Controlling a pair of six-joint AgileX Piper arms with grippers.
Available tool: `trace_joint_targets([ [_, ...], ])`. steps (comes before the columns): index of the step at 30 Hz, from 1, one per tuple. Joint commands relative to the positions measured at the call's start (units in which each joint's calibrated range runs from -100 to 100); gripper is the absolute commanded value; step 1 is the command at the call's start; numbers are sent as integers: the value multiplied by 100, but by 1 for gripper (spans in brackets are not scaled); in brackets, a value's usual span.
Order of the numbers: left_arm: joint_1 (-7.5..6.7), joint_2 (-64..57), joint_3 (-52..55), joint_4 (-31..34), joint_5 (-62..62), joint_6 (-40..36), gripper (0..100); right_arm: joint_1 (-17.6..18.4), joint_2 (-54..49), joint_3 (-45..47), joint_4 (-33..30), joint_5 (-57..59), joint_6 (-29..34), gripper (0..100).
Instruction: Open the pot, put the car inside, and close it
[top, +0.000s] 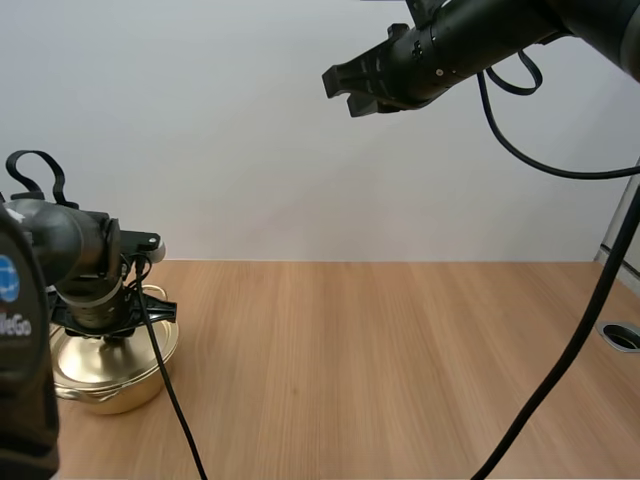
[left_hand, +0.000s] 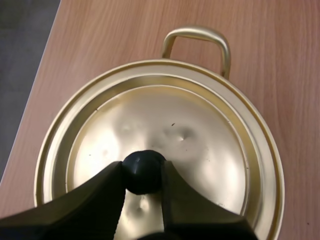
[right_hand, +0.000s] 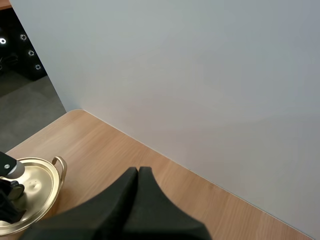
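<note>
A golden pot (top: 108, 375) stands at the table's left, its lid (left_hand: 165, 135) seated on it. My left gripper (left_hand: 143, 172) reaches down over the lid, its fingers (left_hand: 105, 192) pinching the lid's black knob (left_hand: 143, 171). One side handle (left_hand: 200, 42) of the pot points away from the gripper. My right gripper (top: 348, 88) hangs high above the table's middle, its fingers (right_hand: 137, 200) lying together as one dark wedge with nothing in them. From the right wrist view the pot (right_hand: 35, 192) shows far below, with the left gripper on top of it.
The wooden table (top: 400, 360) stretches bare from the pot to the right. A round cable hole (top: 622, 336) sits at its right edge. The pot stands close to the table's left edge (left_hand: 35, 85).
</note>
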Motion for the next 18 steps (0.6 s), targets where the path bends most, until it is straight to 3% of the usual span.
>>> trace_joint_targets([
  [1,2,68,8,7,-55,1,0,-1,-4,8,-1,57,0,0],
  [15,2,96,8,92,-171,-89,0,-1,-4,8,-1,112,9,0],
  [18,2,96,8,232,-332,-58,13,-1,-4,8,-1,112,9,0],
])
